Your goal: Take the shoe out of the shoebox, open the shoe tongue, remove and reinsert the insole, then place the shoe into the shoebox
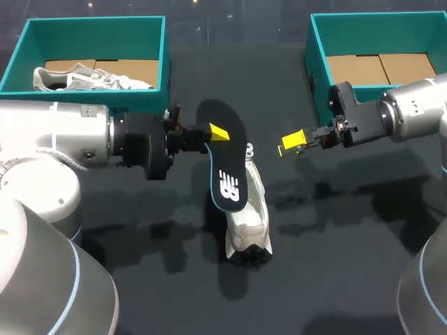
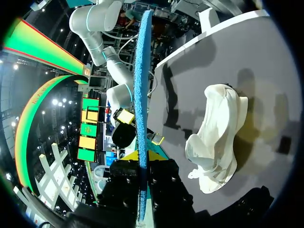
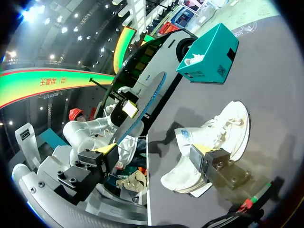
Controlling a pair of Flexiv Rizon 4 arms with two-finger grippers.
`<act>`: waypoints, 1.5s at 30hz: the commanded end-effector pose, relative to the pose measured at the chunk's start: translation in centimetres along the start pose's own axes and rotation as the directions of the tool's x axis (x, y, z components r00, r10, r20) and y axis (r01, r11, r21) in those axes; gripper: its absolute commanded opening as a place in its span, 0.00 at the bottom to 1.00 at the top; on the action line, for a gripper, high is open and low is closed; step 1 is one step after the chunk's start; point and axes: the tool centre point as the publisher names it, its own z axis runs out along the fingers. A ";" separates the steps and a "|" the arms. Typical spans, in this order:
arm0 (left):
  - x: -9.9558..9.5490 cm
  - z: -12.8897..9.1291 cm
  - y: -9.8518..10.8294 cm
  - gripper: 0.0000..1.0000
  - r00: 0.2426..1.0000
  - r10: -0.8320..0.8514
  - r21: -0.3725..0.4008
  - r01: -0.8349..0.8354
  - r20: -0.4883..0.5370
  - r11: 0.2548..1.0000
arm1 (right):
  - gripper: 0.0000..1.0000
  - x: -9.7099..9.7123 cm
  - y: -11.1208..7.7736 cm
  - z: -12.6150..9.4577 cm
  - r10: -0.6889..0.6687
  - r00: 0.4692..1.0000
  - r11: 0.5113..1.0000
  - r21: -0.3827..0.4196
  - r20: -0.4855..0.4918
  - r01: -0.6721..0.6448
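While aloft, black insole with blue underside

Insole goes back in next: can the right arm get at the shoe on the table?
Probably yes: the right gripper hangs open beside the shoe, nothing between them, though the insole hangs above it.

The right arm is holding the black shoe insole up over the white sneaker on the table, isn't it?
Not quite. It is the left gripper that holds the black shoe insole up over the white sneaker on the table. The right gripper is open and holds nothing. The head view shows this.
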 end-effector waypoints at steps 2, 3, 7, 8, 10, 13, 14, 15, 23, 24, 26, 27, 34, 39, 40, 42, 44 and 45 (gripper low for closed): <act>0.4 0.1 -0.9 0.00 1.000 -0.008 0.009 0.008 -0.008 1.000 | 1.00 -0.3 0.5 0.0 0.004 1.000 1.000 0.026 -0.004 -0.004; 0.6 0.2 -1.7 0.00 1.000 -0.021 0.021 0.021 -0.015 1.000 | 1.00 -0.2 0.4 0.1 -0.052 0.999 0.997 0.054 0.003 0.052; 1.4 -0.2 -3.9 0.00 0.997 -0.067 0.056 0.069 -0.030 0.996 | 1.00 -0.3 -1.1 0.2 -0.211 0.977 0.966 0.161 0.045 0.201; 1.4 -0.5 -4.2 0.00 0.996 -0.088 0.074 0.090 -0.026 0.993 | 1.00 -0.3 -1.5 0.2 -0.246 0.968 0.957 0.175 0.053 0.233; 1.3 -1.0 -4.9 0.00 0.994 -0.106 0.090 0.108 -0.028 0.990 | 1.00 -0.3 -2.3 0.1 -0.318 0.946 0.933 0.196 0.064 0.301; 1.3 -1.7 -5.7 0.00 0.989 -0.143 0.106 0.145 -0.029 0.984 | 1.00 -0.7 -3.5 -0.2 -0.384 0.918 0.909 0.215 0.104 0.356; 1.3 -2.0 -6.0 0.00 0.986 -0.164 0.113 0.166 -0.027 0.980 | 1.00 -0.9 -3.7 -0.2 -0.390 0.914 0.906 0.225 0.115 0.358; 1.3 -2.4 -6.3 0.00 0.981 -0.191 0.123 0.193 -0.023 0.973 | 1.00 -1.1 -4.0 -0.2 -0.388 0.912 0.908 0.227 0.132 0.353; 2.3 -2.9 -9.8 0.00 0.920 -0.386 0.199 0.391 -0.063 0.899 | 1.00 -2.8 -5.0 0.7 -0.396 0.907 0.873 0.365 0.143 0.323; 2.3 -2.9 -9.8 0.00 0.920 -0.386 0.199 0.391 -0.063 0.899 | 1.00 -2.8 -5.0 0.7 -0.396 0.907 0.873 0.365 0.143 0.323; 2.3 -2.9 -9.8 0.00 0.920 -0.386 0.199 0.391 -0.063 0.899 | 1.00 -2.8 -5.0 0.7 -0.396 0.907 0.873 0.365 0.143 0.323; 2.3 -2.9 -9.8 0.00 0.920 -0.386 0.199 0.391 -0.063 0.899 | 1.00 -2.8 -5.0 0.7 -0.396 0.907 0.873 0.365 0.143 0.323; 2.3 -2.9 -9.8 0.00 0.920 -0.386 0.199 0.391 -0.063 0.899 | 1.00 -2.8 -5.0 0.7 -0.396 0.907 0.873 0.365 0.143 0.323; 2.3 -2.9 -9.8 0.00 0.920 -0.386 0.199 0.391 -0.063 0.899 | 1.00 -2.8 -5.0 0.7 -0.396 0.907 0.873 0.365 0.143 0.323; 2.3 -2.9 -9.8 0.00 0.920 -0.386 0.199 0.391 -0.063 0.899 | 1.00 -2.8 -5.0 0.7 -0.396 0.907 0.873 0.365 0.143 0.323; 2.3 -2.9 -9.8 0.00 0.920 -0.386 0.199 0.391 -0.063 0.899 | 1.00 -2.8 -5.0 0.7 -0.396 0.907 0.873 0.365 0.143 0.323; 2.3 -2.5 -10.5 0.00 0.911 -0.411 0.209 0.407 -0.025 0.889 | 1.00 -2.5 -5.2 0.1 -0.491 0.855 0.820 0.420 0.165 0.390; 2.2 -2.5 -11.2 0.00 0.907 -0.421 0.213 0.413 -0.008 0.886 | 1.00 -2.1 -5.5 -0.4 -0.544 0.813 0.786 0.463 0.206 0.409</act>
